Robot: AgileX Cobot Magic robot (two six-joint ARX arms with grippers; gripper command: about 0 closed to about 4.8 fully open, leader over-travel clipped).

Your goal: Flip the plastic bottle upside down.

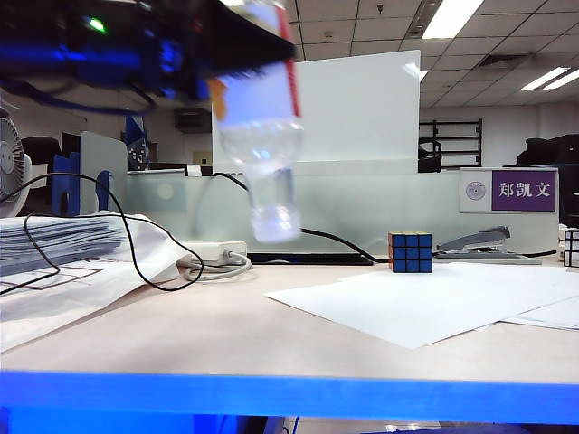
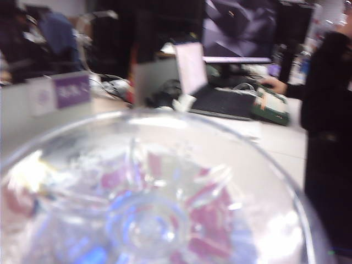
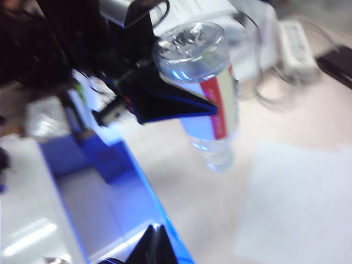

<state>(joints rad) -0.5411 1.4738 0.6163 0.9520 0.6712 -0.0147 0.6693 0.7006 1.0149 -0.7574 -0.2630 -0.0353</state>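
**Bottle inverted in the air — set-down not yet made**

Step in hand, as I judge it: the turn-over itself looks done and the carry down to the table is what remains. In the exterior view the plastic bottle (image 1: 260,136) hangs cap-down, high above the table (image 1: 226,334) and touching nothing below. Its label is up near the top edge, its pale cap lowest. It tilts a little off upright.

Left gripper (image 3: 165,102): its dark fingers pinch the plastic bottle (image 3: 206,88) across the label, near the base end; the neck and cap hang free below the jaws. The left wrist view looks straight onto the bottle's ribbed base (image 2: 148,220), which fills that frame — so the grip sits high on the body.

Right gripper (image 3: 154,247): held off to the side, well apart from the bottle, jaws pressed together on nothing.

Next move, by my reading: lower slowly, square the bottle to vertical, land the cap on the table. The cap is a narrow foot, so tipping on release is likely. The Rubik's cube (image 1: 410,252) and paper sheets (image 1: 425,303) lie to the right.
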